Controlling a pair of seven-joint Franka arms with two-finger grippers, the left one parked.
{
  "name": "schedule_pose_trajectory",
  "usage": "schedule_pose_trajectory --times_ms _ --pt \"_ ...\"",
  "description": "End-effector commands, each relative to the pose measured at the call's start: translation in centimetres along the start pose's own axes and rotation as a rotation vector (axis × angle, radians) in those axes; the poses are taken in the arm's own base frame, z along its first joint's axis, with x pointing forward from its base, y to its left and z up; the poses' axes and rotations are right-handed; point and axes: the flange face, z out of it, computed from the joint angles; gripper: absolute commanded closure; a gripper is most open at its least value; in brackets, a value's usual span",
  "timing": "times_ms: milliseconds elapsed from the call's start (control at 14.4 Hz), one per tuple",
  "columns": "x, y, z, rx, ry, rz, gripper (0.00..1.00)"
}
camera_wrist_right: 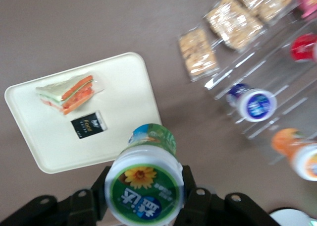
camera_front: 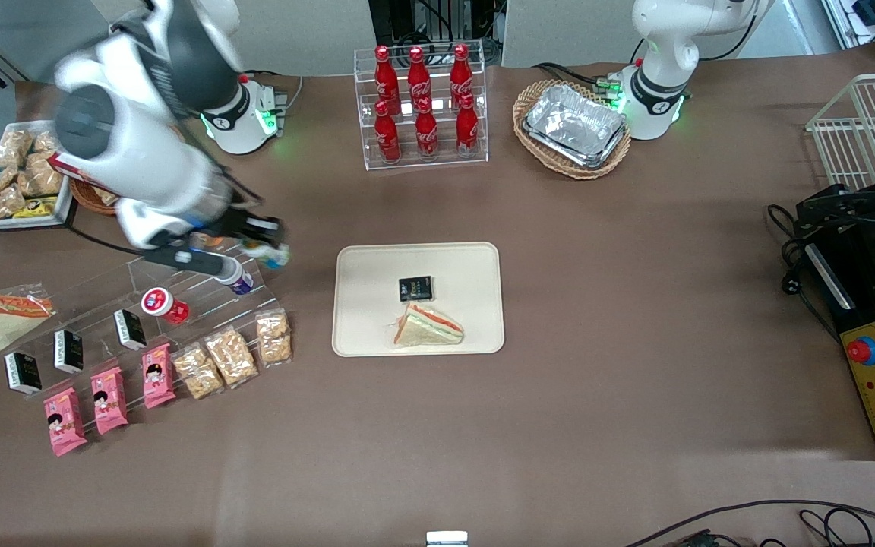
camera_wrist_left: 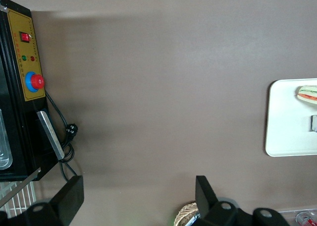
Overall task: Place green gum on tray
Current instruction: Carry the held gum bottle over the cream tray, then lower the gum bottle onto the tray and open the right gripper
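Above the rack, pincer (camera_front: 266, 251) gripping green gum (camera_wrist_right: 144, 187).

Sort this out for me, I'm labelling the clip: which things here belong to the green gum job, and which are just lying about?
Job:
- green gum, held in the gripper above the table near the clear rack
- tray

Lying about:
- sandwich and black packet on the tray
- blue-lidded bottle
- cola bottles
- foil trays

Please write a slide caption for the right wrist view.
Gripper holds the green gum above the table, near the tray.
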Motion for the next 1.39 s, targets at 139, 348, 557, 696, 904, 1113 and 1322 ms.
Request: schedule_pose_trajectory --times_ms 139,348,557,696,904,1113,1322 --pt "-2.6 -4.5 11.0 0.023 0.029 0.012 0.65" --pt "-3.8 -5.6 16.6 0.011 0.041 0.035 0.64" --pt "-4.0 -4.7 22.6 0.013 0.072 0.04 0.63" --pt "-4.5 -5.3 25.2 -0.011 0.06 0.024 0.63" --pt "-5.1 -6.3 28.7 -0.02 0.063 0.008 0.62" --pt "-5.5 -6.5 29.4 -0.025 0.054 0.008 0.6" --pt "-5.4 -6.5 29.4 -0.023 0.054 0.011 0.0"
